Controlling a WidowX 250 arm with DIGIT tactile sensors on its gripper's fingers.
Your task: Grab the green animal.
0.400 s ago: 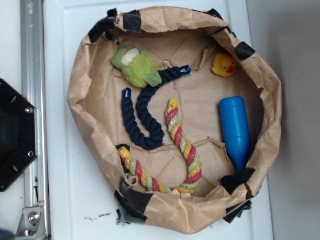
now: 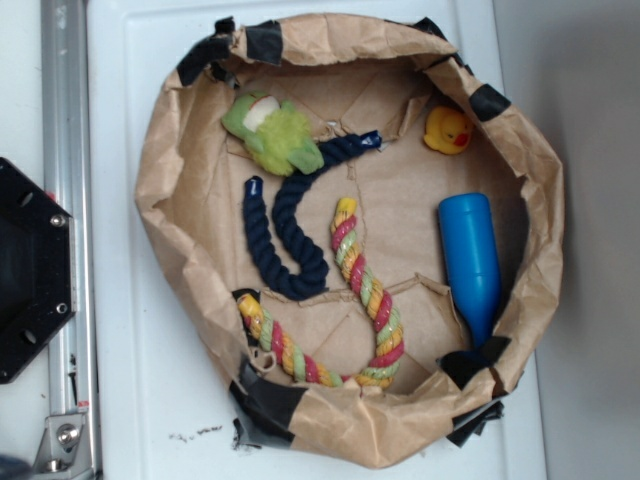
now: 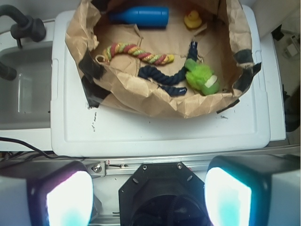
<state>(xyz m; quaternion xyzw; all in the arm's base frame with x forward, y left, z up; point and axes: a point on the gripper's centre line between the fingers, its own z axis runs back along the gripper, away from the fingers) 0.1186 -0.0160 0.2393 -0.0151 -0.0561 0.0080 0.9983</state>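
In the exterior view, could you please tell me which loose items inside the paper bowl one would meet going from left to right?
Green animal, then the navy rope, then the multicoloured rope, then the yellow duck, then the blue bottle.

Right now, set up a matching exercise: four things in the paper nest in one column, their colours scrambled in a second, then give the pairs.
Things:
1. plush
2. duck
3. bottle
4. plain rope

Colours:
A. navy
B. lime green with a cream patch
C. bright blue
D. yellow

Pairs: 1-B, 2-D, 3-C, 4-A
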